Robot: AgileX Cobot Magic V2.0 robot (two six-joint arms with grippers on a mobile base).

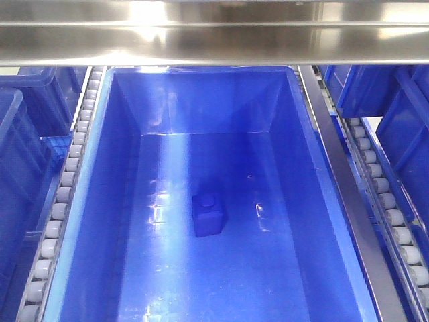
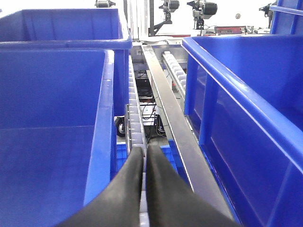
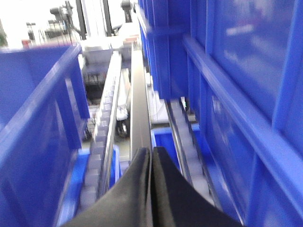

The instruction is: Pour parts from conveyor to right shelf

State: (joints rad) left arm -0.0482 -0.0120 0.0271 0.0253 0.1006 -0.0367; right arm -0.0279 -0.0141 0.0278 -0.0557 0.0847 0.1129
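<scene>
A: Where is the part?

B: The small blue block (image 1: 208, 214) lies on the floor of the big blue bin (image 1: 100, 201) that fills the middle of the front view. It sits a little below and left of the bin's centre, well apart from every wall, stud side up as far as one can tell.

A: And the bin itself?

B: It rests on the conveyor, between two grey roller tracks (image 1: 64, 194) running down the left and right of the frame, under a steel crossbar along the top edge. The rollers presumably let bins slide along the conveyor, which would explain why it sits squared up in its lane.

A: What are the arms doing?

B: The left end effector (image 2: 145, 163) shows at the bottom centre of its wrist view, its two black fingers pressed together with nothing between them. It points along the roller lane between two bins, over the gap rather than over a bin.

A: The right one?

B: The right end effector (image 3: 151, 165) is the same: fingers closed on each other, empty, at the bottom centre of a blurred view, aimed down a steel rail between stacked bins.

A: So how far along is the job?

B: Judging by the block lying inside the bin on the conveyor and both arms empty, the pour looks yet to begin. The conveyor is in view.
</scene>
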